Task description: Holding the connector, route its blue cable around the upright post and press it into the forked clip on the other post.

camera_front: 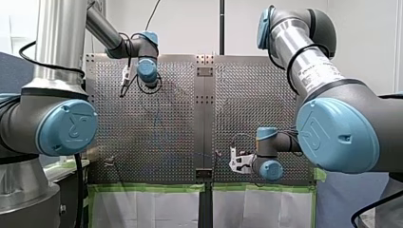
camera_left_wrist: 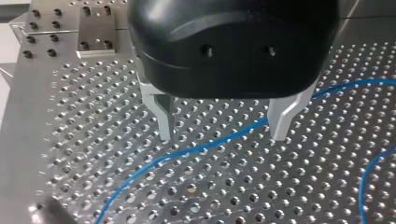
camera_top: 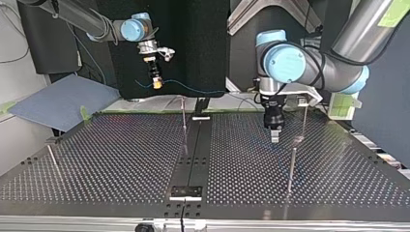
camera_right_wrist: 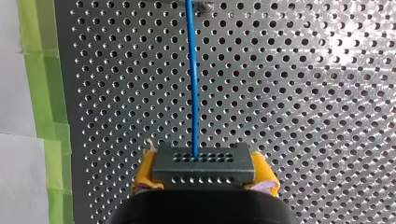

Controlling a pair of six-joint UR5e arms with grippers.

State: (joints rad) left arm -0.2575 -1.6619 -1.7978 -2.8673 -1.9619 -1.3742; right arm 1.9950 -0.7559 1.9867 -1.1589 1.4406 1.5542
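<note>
My right gripper (camera_right_wrist: pixel 204 171) clamps a dark connector block (camera_right_wrist: pixel 204 158) between its yellow pads (camera_right_wrist: pixel 145 169). The blue cable (camera_right_wrist: pixel 193 84) leaves the block's face and runs straight ahead of the fingers over the perforated table (camera_right_wrist: pixel 303 93), with green tape (camera_right_wrist: pixel 42 93) edging the plate off to one side of them. My left gripper (camera_left_wrist: pixel 223 128) hangs low over the table, its metal fingers (camera_left_wrist: pixel 163 116) spread wide and holding nothing. A stretch of the cable lies on the holes below the gap between them, and another curve of it shows beside one finger. Seen from across the table, the right gripper holds the connector well above the surface, the cable trailing sideways from it. A thin upright post (camera_top: pixel 183 116) stands below and beside those fingers, and a second post (camera_top: pixel 291 166) stands near the left fingers. Which one carries the forked clip cannot be made out.
</note>
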